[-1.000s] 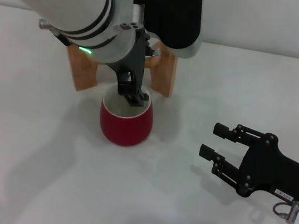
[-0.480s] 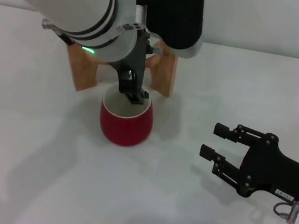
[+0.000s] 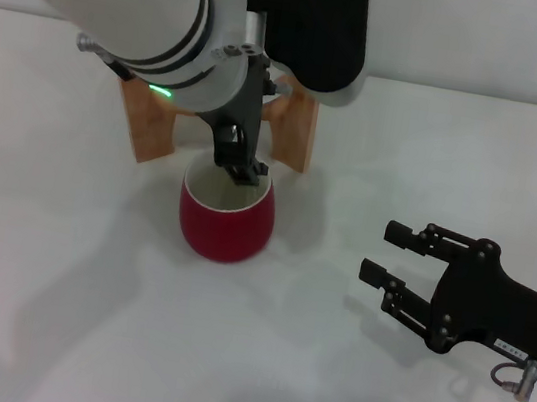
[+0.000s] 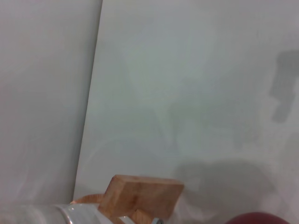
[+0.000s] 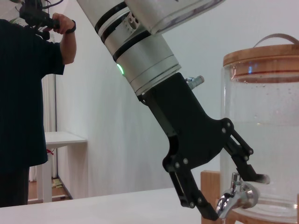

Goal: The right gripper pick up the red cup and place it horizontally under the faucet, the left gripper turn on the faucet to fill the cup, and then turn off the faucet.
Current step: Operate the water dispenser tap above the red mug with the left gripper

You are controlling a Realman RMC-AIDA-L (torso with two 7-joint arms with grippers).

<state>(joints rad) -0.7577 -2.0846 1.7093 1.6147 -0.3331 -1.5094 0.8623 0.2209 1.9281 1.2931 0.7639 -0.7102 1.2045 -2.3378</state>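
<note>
Left pincer point(image 5: 224, 198), fingers apart, straddles the faucet point(image 5: 238, 197) above the cup point(image 3: 226, 217); right pincer point(image 3: 384, 254) waits open.

Left gripper point(image 3: 240, 167) hangs over the red cup point(image 3: 225, 218) (right gripper point(image 3: 389, 254) apart).

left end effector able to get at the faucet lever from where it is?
Probably yes. In the right wrist view the left end effector is already at the faucet, fingers open on either side of the lever, nothing else between them. The cup sits below and the right end effector is off to the side.
</note>
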